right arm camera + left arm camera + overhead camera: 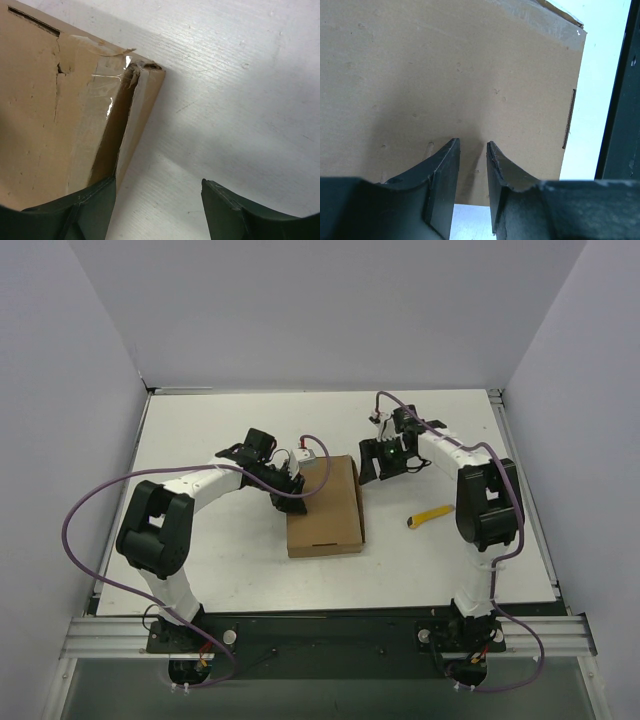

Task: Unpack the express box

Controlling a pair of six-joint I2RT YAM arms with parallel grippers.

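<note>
The brown cardboard box (328,508) lies flat at the middle of the white desk (200,430), lid down and closed, its long sides running from 12 to 6 o'clock in the overhead view.

The left tool (472,145) sits at the box's 9 o'clock edge. Its wrist camera shows it low over the lid. The two dark fingers (442,170) stand a narrow gap apart with only bare cardboard and a strip of desk showing between them, so the tool is released and grasps nothing. A thin slot (568,117) is cut in the lid near its 6 o'clock edge.

The right tool (159,182) is at the box's 1 o'clock corner. Its jaws are spread wide and clamp nothing. One finger (80,212) overlaps the box's top and the other is over bare desk, with the box's side wall running between them. At that corner the clear tape (107,85) is torn, and the cardboard has split open along the edge.

A yellow knife (431,517) lies on the desk at 3 o'clock from the box, apart from it, close to the right arm.
</note>
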